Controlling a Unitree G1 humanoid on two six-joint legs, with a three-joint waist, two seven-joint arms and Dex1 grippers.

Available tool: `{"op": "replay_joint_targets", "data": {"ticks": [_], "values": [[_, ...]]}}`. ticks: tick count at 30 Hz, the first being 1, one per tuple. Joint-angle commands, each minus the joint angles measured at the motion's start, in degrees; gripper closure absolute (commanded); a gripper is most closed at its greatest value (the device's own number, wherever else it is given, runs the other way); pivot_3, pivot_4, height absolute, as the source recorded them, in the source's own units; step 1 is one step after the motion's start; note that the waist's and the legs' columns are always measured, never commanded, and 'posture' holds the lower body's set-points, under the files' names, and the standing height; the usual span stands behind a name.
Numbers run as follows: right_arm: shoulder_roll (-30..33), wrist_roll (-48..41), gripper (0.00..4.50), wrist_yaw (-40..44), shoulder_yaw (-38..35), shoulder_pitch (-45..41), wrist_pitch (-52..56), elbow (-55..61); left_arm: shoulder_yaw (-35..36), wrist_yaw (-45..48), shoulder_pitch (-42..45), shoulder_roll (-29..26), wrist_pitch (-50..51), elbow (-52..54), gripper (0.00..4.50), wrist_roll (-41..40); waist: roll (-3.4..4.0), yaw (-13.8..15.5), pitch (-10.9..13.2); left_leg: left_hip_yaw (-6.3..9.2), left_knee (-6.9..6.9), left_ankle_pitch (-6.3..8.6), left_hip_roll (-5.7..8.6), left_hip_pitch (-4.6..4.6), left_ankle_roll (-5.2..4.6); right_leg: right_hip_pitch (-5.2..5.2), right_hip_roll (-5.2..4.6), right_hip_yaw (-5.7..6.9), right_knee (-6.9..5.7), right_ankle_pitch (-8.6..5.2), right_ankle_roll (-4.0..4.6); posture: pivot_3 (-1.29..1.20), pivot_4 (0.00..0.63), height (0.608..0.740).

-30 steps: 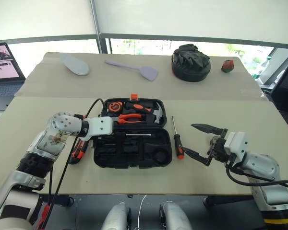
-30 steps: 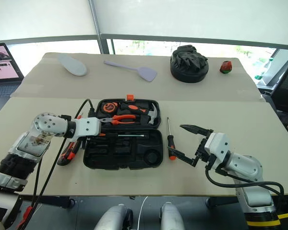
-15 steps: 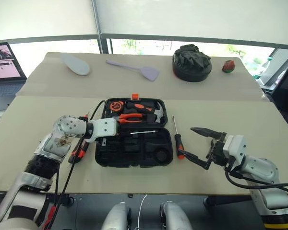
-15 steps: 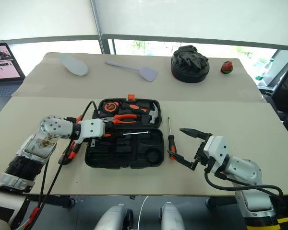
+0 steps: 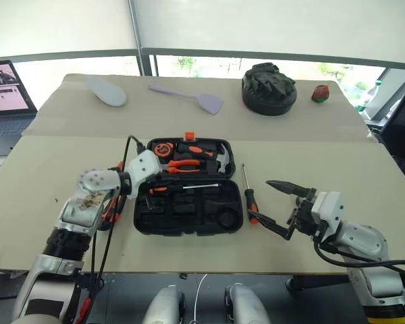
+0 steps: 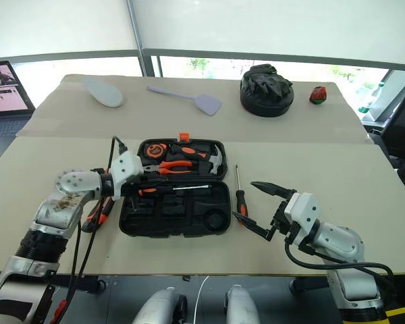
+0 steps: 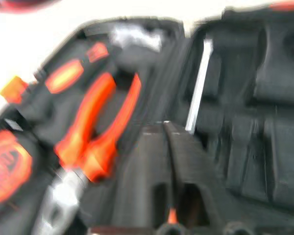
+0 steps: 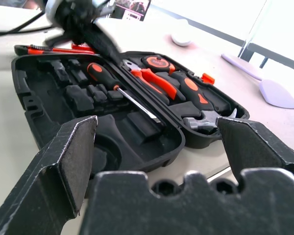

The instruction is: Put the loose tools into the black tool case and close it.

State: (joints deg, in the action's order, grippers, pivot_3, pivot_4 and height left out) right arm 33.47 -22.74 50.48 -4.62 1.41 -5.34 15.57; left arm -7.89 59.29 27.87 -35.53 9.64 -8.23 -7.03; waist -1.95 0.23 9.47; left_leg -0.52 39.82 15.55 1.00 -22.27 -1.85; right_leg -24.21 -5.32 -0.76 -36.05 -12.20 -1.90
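While the case [image 5: 187, 187] sits open in the middle of the desk [image 5: 47, 175], there's a fair bit of other stuff around it. Far side of the desk has a lilac spatula [image 5: 189, 96], a pale oval thing [image 5: 106, 90], a lumpy black bag [image 5: 268, 88] and a small red object [image 5: 320, 92]. A laptop [image 5: 5, 94] sits off my left, and windows run along the back.

Inside the case's far half are pliers [image 5: 186, 165], a hammer [image 5: 219, 159] and a round orange tape [image 5: 163, 149]. One screwdriver [image 8: 118, 89] lies across the near half. Another screwdriver [image 5: 248, 196] is on the desk just right of the case, between it and my right tool [image 5: 277, 203], whose fingers are spread wide with nothing in them. More orange-and-black tools [image 5: 109, 209] lie on the desk left of the case, partly hidden behind my left arm.

My left tool [image 7: 167, 128] is over the case's left end, fingers pressed together, gripping nothing I can make out.
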Motion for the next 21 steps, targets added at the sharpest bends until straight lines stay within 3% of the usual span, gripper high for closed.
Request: {"op": "replay_joint_targets", "data": {"ticks": [1,12,16,19,21], "values": [[0.21,-0.15,0.0,-0.39,-0.76,-0.13,0.25,1.57,-0.77,-1.53,-0.52,1.36,0.36,0.94,4.44,0.49,0.0,0.35,0.0,0.01,0.0,0.0,-0.01,-0.01,0.0,0.01,0.0,0.01,0.02,0.0,0.0,0.0,0.15,0.74],[1.35,0.73,0.0,-0.25,-2.21,3.19,-0.4,0.58,-6.08,-2.61,-1.78,2.37,10.19,1.6,4.44,3.39,0.46,0.47,-0.28,-0.01,0.0,0.01,0.02,0.29,-0.01,0.32,-0.02,-0.01,0.03,-0.01,-0.02,0.0,0.15,0.74],[1.96,0.26,0.0,-3.32,-6.32,6.44,1.47,3.1,3.34,-1.38,-4.18,3.5,8.78,6.47,4.44,-6.28,0.56,0.43,-0.33,0.0,-0.02,0.02,0.01,0.48,-0.03,0.55,-0.03,-0.02,0.07,-0.06,-0.08,0.0,0.15,0.74],[3.68,-0.87,0.0,-3.06,-11.06,12.3,3.25,4.23,11.28,5.99,-8.12,-0.58,12.61,13.08,3.81,-17.45,0.5,0.34,-0.3,-0.01,-0.01,0.04,0.01,0.16,-0.06,0.2,-0.07,-0.04,0.05,-0.06,-0.09,0.0,0.15,0.74],[4.48,-1.44,0.0,-1.9,-13.66,16.08,3.15,4.47,14.02,7.11,-9.78,-2.61,11.76,14.49,3.23,-19.26,0.45,0.32,-0.27,0.02,0.0,0.03,-0.02,-0.05,-0.05,-0.06,-0.04,-0.02,-0.02,-0.05,-0.06,0.0,0.15,0.74]]}}
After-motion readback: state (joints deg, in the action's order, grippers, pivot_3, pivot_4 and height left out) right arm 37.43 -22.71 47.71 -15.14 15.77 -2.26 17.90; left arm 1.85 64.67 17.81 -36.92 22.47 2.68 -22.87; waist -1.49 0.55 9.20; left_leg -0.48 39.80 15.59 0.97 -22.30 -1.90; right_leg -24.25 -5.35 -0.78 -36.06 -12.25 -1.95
